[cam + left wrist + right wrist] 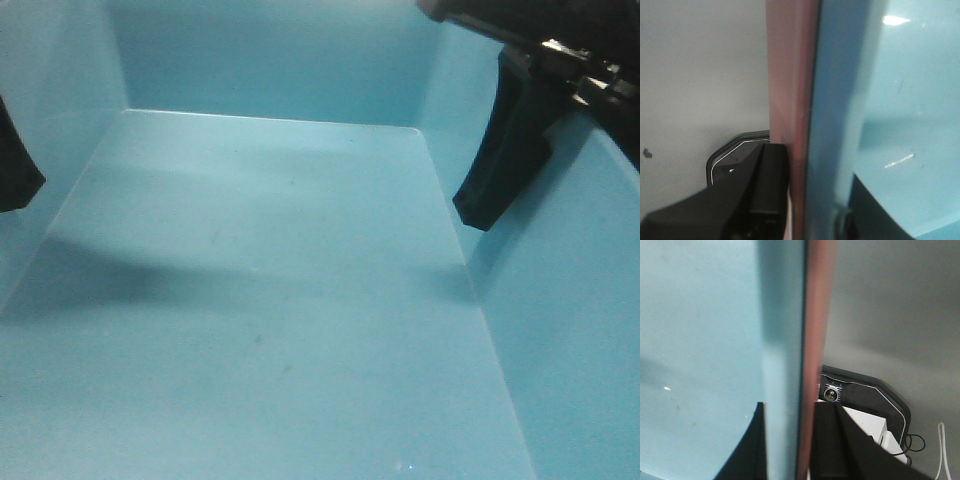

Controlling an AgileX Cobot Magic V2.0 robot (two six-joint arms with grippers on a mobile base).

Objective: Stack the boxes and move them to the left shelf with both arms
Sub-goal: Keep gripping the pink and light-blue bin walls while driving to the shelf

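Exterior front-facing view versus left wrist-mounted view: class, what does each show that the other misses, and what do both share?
Front only: the blue bin's back wall and the right claw inside its right wall. Left wrist only: the pink bin's wall outside the blue one, and the grey floor. Both: the blue interior and the left claw.

Left wrist backdrop: we see a flat pale surface (pixel 695 70), grey-white and evenly lit; we cannot tell whether it is floor or wall.
Mark: a small dark speck (pixel 647 152) sits on it near the left edge.
Right wrist backdrop: a plain grey surface (pixel 890 305), dimmer toward the top.
Cables: a black cable (pixel 915 442) loops beside a thin white cable (pixel 940 440), lower right.
Light: soft, diffuse.
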